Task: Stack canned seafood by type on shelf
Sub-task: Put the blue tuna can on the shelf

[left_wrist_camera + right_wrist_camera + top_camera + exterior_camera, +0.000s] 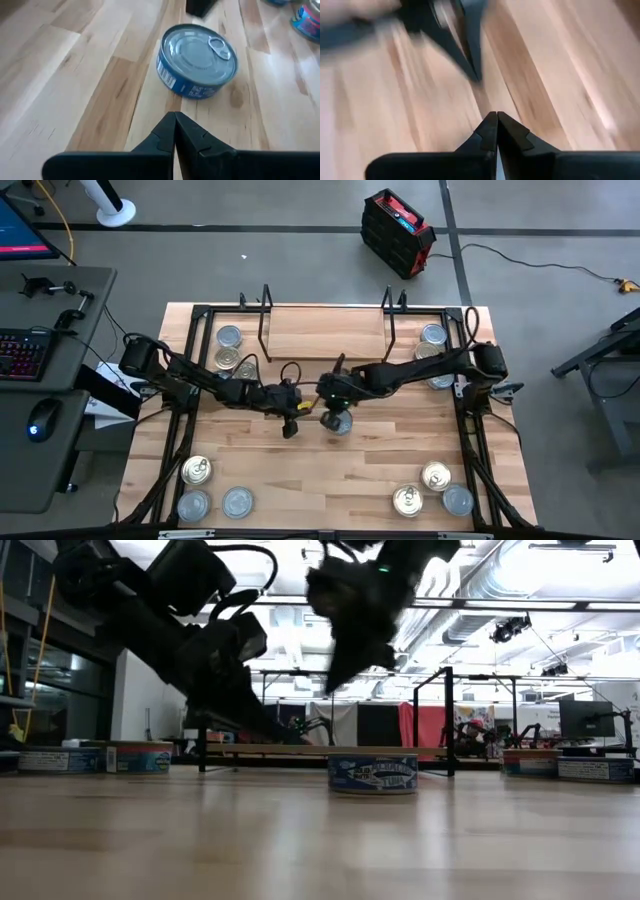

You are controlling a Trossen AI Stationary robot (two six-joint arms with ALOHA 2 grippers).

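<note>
One silver-blue tin of canned seafood (339, 422) stands flat on its base in the middle of the table; it also shows as the tin (197, 62) and the tin (372, 773). My left gripper (291, 428) is shut just left of the tin, its tips (175, 117) pointing at it with bare wood between. My right gripper (327, 408) is shut (496, 117) and hangs above the tin's left side (338, 680), clear of it. The shelf (325, 332) stands at the far middle of the table with nothing on its board.
Other tins stand in groups: far left (229, 338), far right (432, 336), near left (196, 471) and near right (435, 476), gold and silver-blue mixed. Black frame rails (180, 420) run along both table sides. Bare wood lies between the middle tin and the shelf.
</note>
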